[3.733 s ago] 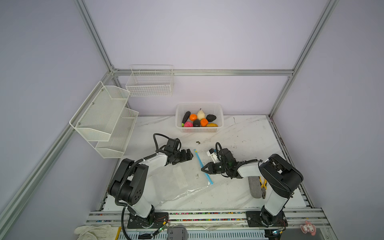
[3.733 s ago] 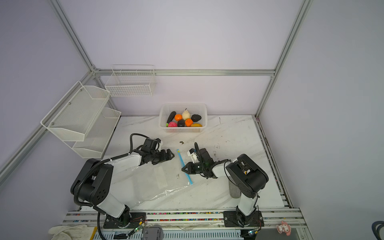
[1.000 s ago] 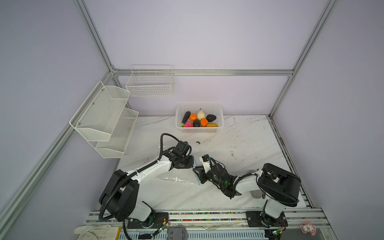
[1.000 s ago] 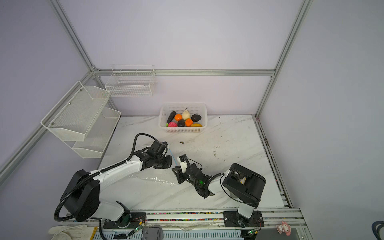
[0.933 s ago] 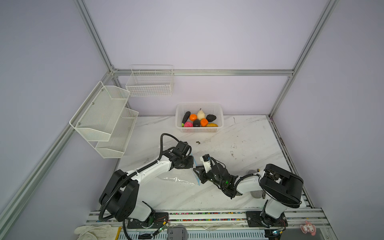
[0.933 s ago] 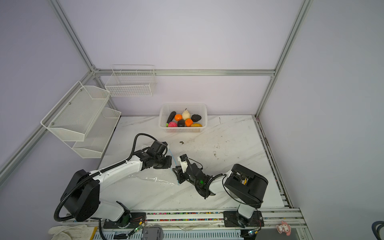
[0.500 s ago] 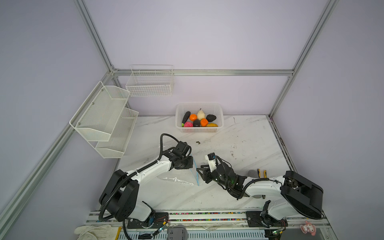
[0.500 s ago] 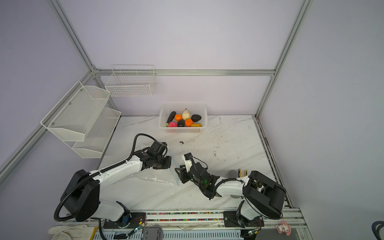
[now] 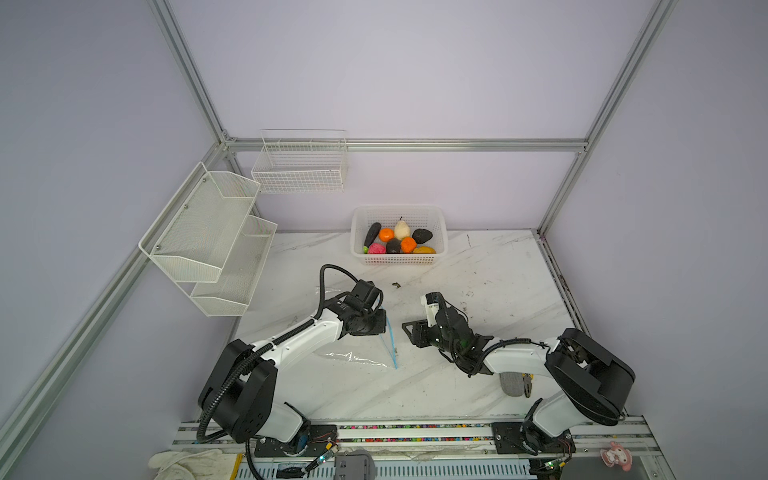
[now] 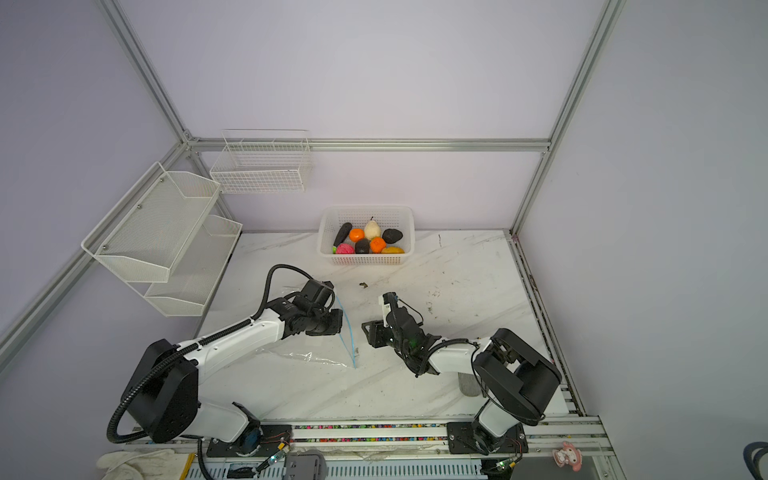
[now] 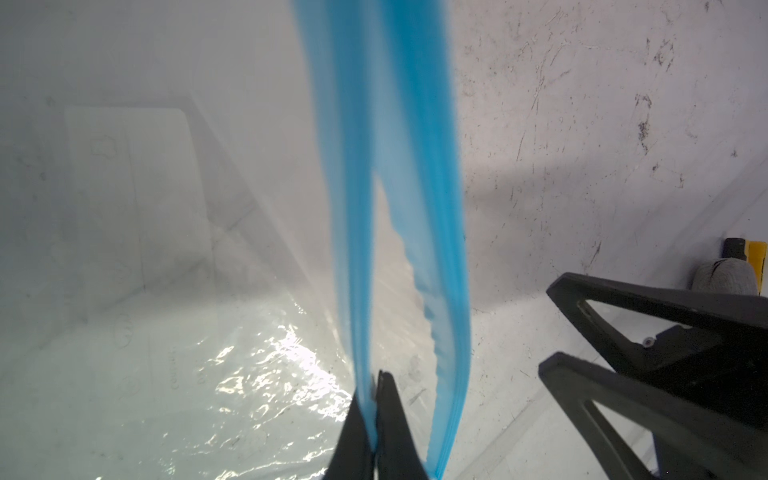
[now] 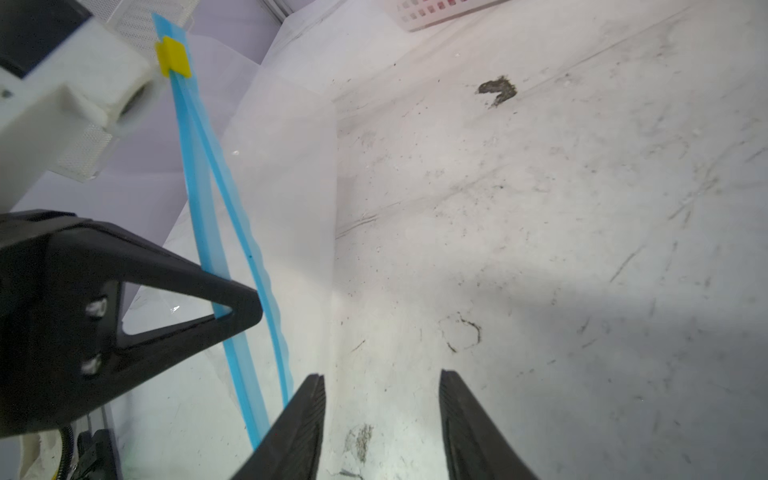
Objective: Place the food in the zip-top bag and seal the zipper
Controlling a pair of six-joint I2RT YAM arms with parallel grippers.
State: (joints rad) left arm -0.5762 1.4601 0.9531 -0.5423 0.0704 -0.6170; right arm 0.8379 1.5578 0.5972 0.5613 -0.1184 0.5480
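Pinching one lip of the zipper point(image 11: 351, 232) with left tool point(image 11: 376, 388), jaws clamped on the blue strip. Holds bag point(image 9: 349, 356) mouth raised, rest slack on counter point(image 9: 478, 266). Shows lips parted, yellow slider point(image 12: 173, 58) at far end. Finds right tool point(image 12: 381, 374) half-spread, empty, just beside loose lip; contact not discernible. Notes food point(image 9: 399, 241) lying in basket point(image 9: 399, 260) at back of counter, well apart from bag.

**White arms, black joints**

The left arm point(image 9: 307, 336) and the right arm point(image 9: 515, 358) have white shells and bulky black joints. A ribbed black cable point(image 9: 232, 371) runs behind the left jaws. The jaws are black triangular frames with silver screws point(image 12: 95, 308).
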